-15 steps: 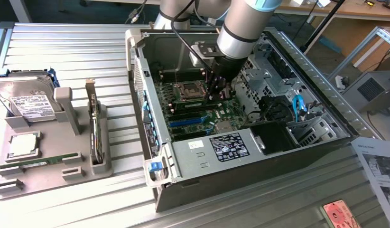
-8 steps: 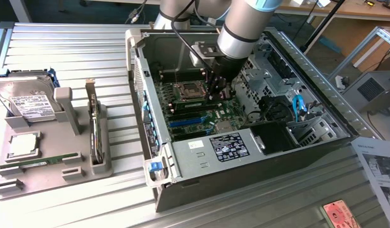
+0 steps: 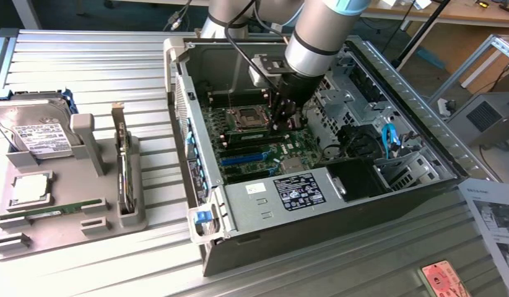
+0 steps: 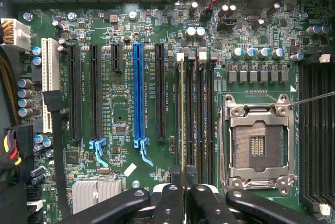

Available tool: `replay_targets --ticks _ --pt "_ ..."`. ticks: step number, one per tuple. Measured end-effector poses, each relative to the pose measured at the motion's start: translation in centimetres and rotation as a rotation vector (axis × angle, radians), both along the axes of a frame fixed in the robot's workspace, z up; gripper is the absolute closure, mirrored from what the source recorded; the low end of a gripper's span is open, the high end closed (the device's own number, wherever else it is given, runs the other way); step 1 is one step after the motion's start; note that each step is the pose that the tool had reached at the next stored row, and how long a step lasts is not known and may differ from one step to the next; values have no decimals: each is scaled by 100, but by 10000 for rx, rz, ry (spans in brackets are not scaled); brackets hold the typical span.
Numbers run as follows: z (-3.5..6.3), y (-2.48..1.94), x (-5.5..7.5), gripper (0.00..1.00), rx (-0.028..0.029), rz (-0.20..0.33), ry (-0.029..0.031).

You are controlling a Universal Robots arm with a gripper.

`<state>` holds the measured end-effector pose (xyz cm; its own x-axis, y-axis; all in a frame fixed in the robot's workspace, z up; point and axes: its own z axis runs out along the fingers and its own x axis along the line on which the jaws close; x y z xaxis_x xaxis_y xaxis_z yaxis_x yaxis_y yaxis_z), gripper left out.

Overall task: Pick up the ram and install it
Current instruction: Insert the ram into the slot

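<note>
My gripper (image 3: 286, 119) reaches down inside the open computer case (image 3: 403, 192), over the green motherboard (image 3: 263, 148). In the wrist view its black fingers (image 4: 170, 203) are shut on the ram (image 4: 181, 119). The ram shows edge-on as a thin pale line running away from the gripper (image 4: 184, 186). It stands along the outermost of the black memory slots (image 4: 201, 114), on the side toward the long black expansion slot (image 4: 160, 93). Whether it is seated in the slot I cannot tell. A second thin green stick (image 3: 52, 211) lies in the grey tray (image 3: 106, 226) outside the case.
The tray also holds a silver hard drive (image 3: 36, 133), a card with a metal bracket (image 3: 122, 167) and a square chip (image 3: 27, 189). The empty CPU socket (image 4: 256, 145) sits beside the memory slots, and a blue slot (image 4: 137, 93) lies further off. Case walls and cables hem in the arm.
</note>
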<state>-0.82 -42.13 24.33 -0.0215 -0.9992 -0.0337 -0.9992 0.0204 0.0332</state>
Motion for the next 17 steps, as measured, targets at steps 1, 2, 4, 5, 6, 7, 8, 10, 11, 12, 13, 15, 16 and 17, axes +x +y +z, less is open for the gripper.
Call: replay_targets --ticks 1,2,4,5,6,7,8,10,11,12,13,15,16,17 --pt "0 0 0 88 0 0 1" --pt "0 0 0 88 0 0 1" --pt "0 0 0 88 0 0 0" --pt "0 0 -4 88 0 1 0" --pt "0 0 -12 88 0 1 1" --pt "0 0 -16 88 0 0 0" --pt "0 0 -16 88 0 1 1" --pt "0 0 -16 88 0 1 1" --pt "-2 0 -16 88 1 1 0" --pt "-11 1 -16 88 6 0 -1" --pt "-17 0 -16 88 2 0 0" --pt "-20 0 -17 88 -2 1 1" --pt "-20 0 -17 88 -2 1 1" --pt "-20 0 -17 88 -1 1 1"
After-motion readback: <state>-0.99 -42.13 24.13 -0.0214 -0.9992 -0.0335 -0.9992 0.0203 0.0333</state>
